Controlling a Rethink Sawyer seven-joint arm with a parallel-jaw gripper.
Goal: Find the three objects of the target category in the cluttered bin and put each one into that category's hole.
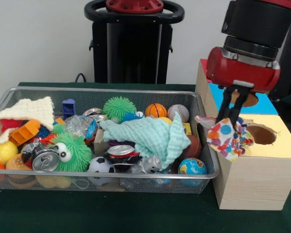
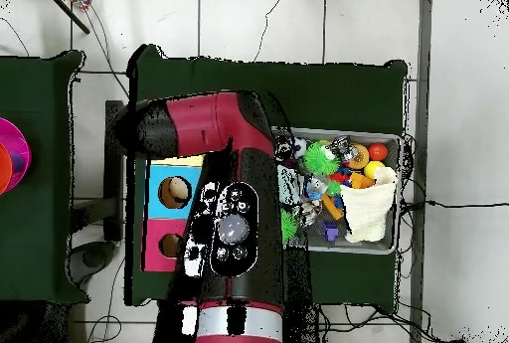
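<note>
My gripper (image 1: 232, 120) hangs over the left edge of the yellow-topped wood box (image 1: 281, 148), shut on a crumpled cloth (image 1: 226, 138) printed with red, blue and yellow dots. The cloth hangs just left of the round yellow-topped hole (image 1: 261, 134), partly over the gap between box and bin. The wire mesh bin (image 1: 111, 178) is left of the box and full of clutter. A crinkled silvery-blue wrapper (image 1: 80, 125) lies among the toys. In the overhead view the arm (image 2: 234, 230) hides the gripper, the cloth and the yellow hole; the bin (image 2: 401, 210) shows to its right.
The blue-topped hole (image 1: 250, 100) is behind the yellow one, with the red top (image 1: 203, 63) beyond. The bin holds spiky green balls (image 1: 119, 108), a mint cloth (image 1: 153, 136), a cream knitted cloth (image 1: 31, 110), cans (image 1: 45, 160) and sports balls (image 1: 155, 110).
</note>
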